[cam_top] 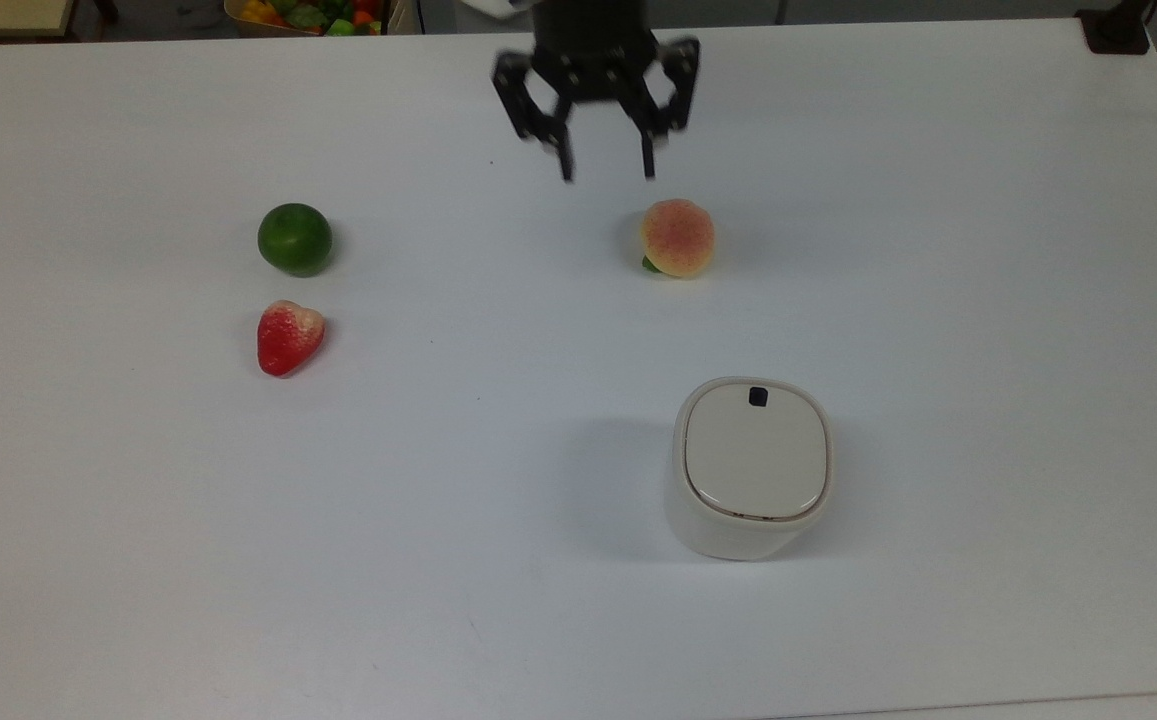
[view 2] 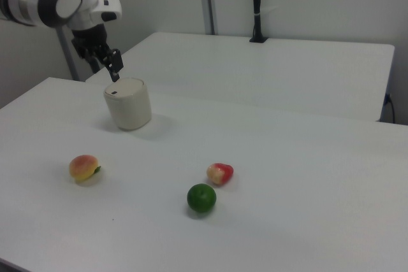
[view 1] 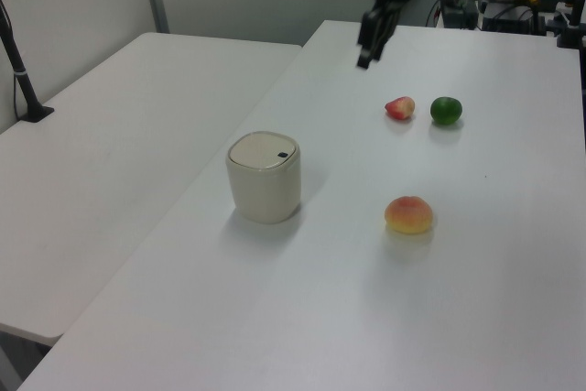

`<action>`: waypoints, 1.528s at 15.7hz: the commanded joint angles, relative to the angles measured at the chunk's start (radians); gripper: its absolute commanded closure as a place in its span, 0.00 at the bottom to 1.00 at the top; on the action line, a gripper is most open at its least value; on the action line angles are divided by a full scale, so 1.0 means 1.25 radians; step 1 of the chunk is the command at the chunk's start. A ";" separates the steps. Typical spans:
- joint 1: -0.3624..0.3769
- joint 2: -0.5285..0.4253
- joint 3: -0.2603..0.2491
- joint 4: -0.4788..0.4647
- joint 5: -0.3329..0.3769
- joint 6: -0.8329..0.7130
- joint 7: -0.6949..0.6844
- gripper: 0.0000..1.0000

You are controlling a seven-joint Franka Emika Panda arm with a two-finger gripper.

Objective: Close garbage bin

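I find no text, label, brand or number that I can read anywhere here; the small black mark (cam_top: pixel 758 397) on the garbage bin (cam_top: pixel 748 470) lid carries no lettering.

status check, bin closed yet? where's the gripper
Gripper open, up and clear of the bin. Garbage bin lid flat, looks closed. Peach lies between the two; nothing touches the bin.
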 commanded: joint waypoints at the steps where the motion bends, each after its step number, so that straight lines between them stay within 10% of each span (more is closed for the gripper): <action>1: -0.059 -0.081 0.010 -0.023 -0.004 -0.128 0.005 0.00; 9: -0.223 -0.167 0.106 -0.024 -0.006 -0.307 0.006 0.00; 24: -0.139 -0.131 0.035 -0.045 -0.059 -0.157 -0.114 0.00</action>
